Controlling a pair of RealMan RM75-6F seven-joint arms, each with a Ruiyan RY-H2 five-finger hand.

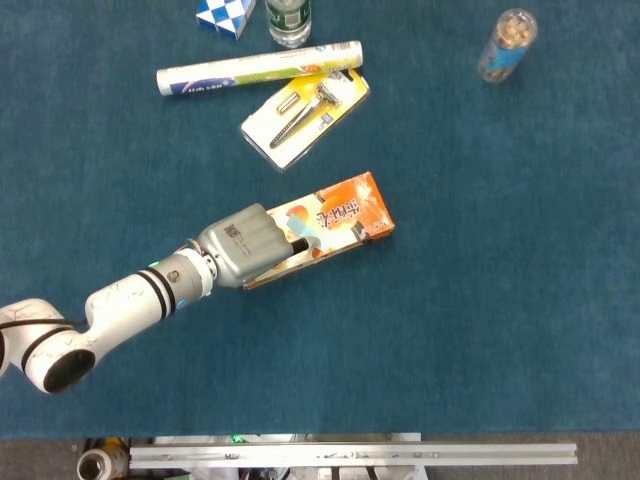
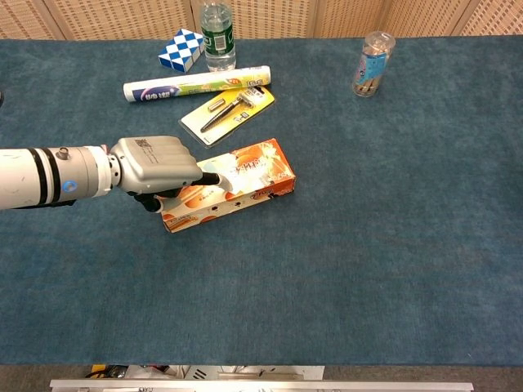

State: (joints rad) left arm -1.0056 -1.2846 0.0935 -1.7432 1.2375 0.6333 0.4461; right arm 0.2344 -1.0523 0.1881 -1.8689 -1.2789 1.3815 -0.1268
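Covering the orange box's (image 2: 245, 175) near end, the left robot hand (image 2: 155, 167) grips it — fingertips hidden.

Print on the orange box (image 2: 245, 175) and tube (image 2: 196, 83) is too small to read.

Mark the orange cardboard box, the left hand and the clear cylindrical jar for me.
Orange cardboard box (image 2: 260, 173): chest view, printed top face.
Left hand (image 2: 155, 166): chest view, grey back of hand, resting on the box.
Clear cylindrical jar (image 1: 507, 44): head view, its side.
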